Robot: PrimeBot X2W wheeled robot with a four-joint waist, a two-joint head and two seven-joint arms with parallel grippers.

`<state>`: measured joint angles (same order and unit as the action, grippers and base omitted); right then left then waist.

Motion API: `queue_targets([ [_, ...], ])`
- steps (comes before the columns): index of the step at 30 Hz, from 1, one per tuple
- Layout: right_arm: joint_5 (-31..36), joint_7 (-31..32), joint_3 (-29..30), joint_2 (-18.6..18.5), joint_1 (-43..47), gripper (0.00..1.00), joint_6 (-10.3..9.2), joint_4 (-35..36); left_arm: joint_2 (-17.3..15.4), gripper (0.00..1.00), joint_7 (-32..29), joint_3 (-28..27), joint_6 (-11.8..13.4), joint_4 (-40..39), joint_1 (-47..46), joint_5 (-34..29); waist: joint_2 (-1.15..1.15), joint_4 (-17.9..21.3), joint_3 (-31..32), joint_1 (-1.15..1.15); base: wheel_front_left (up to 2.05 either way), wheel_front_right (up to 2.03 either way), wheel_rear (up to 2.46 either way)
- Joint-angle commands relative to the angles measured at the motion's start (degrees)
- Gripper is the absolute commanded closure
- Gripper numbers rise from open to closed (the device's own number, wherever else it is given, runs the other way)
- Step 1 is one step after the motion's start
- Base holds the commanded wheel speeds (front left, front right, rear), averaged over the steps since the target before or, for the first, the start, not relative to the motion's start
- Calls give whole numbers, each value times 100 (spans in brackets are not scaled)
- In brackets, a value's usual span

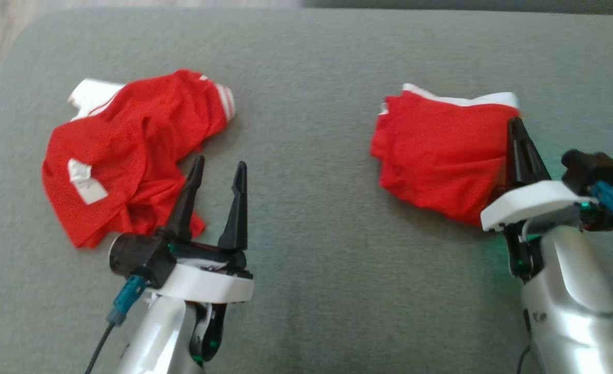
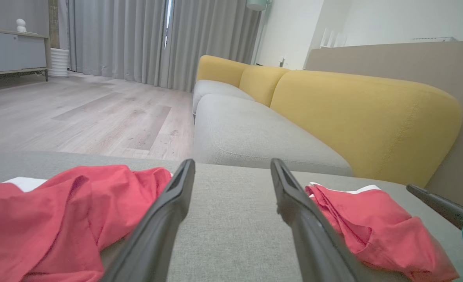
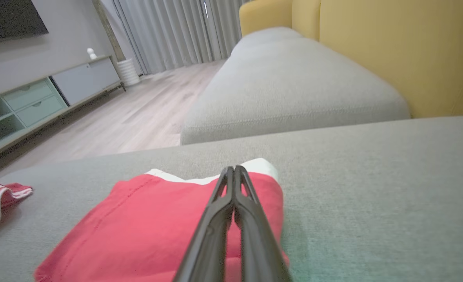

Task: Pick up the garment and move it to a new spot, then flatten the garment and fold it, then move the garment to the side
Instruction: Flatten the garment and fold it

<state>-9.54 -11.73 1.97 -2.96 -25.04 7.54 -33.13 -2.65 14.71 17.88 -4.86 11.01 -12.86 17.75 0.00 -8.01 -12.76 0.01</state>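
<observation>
Right gripper (image 1: pixel 516 127): fingers pressed fully together, tips resting on the right-hand edge of the folded red fabric garment with the white band (image 1: pixel 436 150). I cannot tell whether a layer of cloth is caught between them. The garment lies flat under and to the left of these fingers, its white band just ahead of the tips.

Step in hand, by my judgement: the fold looks complete, so this is a press on the garment's folded edge. The next move calls for opening the fingers and leaving the garment in place, so the stack does not open.

Left gripper (image 1: pixel 219 163): fingers spread wide, holding nothing, over the grey upholstered cushion (image 1: pixel 306 67). A crumpled red jersey with white stripes (image 1: pixel 119 150) lies just beside its left finger.

View differences: the head view gives both cloth outlines and the bare cushion between them. The right wrist view shows the closed finger line and the stitched hem. The left wrist view adds the yellow sofa backrest (image 2: pixel 364 117) and pale wooden floor (image 2: pixel 78 117) beyond the cushion.
</observation>
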Motion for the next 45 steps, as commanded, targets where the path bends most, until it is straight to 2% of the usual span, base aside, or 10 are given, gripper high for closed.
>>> queue_targets([
  [1, 103, 18, -73, 8, -285, 100, -5, -47, -22, 0, 29, -113, 29, -179, -209, 45, 0, -216, -185, -1, 0, 0, 0],
  [6, 335, 291, 123, 8, -743, 100, -5, -1163, -22, 0, 29, -35, 57, -148, -295, 98, 0, -410, -275, -1, 0, 0, 0],
  [11, 443, -8, 16, 8, -1074, 100, -5, -1659, -22, 0, 29, -22, 87, -124, -313, 135, 0, -488, -260, -1, 0, 0, 0],
  [18, -336, -268, -1268, 8, -1192, 100, -5, -1495, -22, 0, 29, 10, 132, -105, -284, 188, 0, -520, -146, -1, 0, 0, 0],
  [22, -603, 136, -2014, 8, -1058, 100, -5, -1825, -22, 0, 29, 28, 162, -103, -259, 200, 0, -505, -88, -1, 0, 0, 0],
  [25, -826, 393, -2373, 8, -1031, 100, -5, -2011, -22, 0, 29, 6, 179, -98, -247, 200, 0, -454, -52, -1, 0, 0, 0],
  [28, -1014, 272, -2526, 8, -1098, 100, -5, -1996, -22, 0, 29, -71, 179, -101, -223, 167, 0, -335, -20, -1, 0, 0, 0],
  [37, -790, -298, -1967, -81, -1076, 100, -5, -1557, -22, 0, 29, -262, 117, -153, -148, 47, 0, 152, 226, -1, 0, 0, 0],
  [44, -317, -325, -912, -126, -88, 100, -5, 144, -22, 0, 29, -412, 58, -203, -48, -56, 0, 632, 488, -1, 0, 0, 0],
  [45, -186, -325, -690, -74, 275, 0, -5, 569, -22, 0, 29, -442, 43, -197, -6, -70, 0, 747, 557, -1, 0, 0, 0],
])
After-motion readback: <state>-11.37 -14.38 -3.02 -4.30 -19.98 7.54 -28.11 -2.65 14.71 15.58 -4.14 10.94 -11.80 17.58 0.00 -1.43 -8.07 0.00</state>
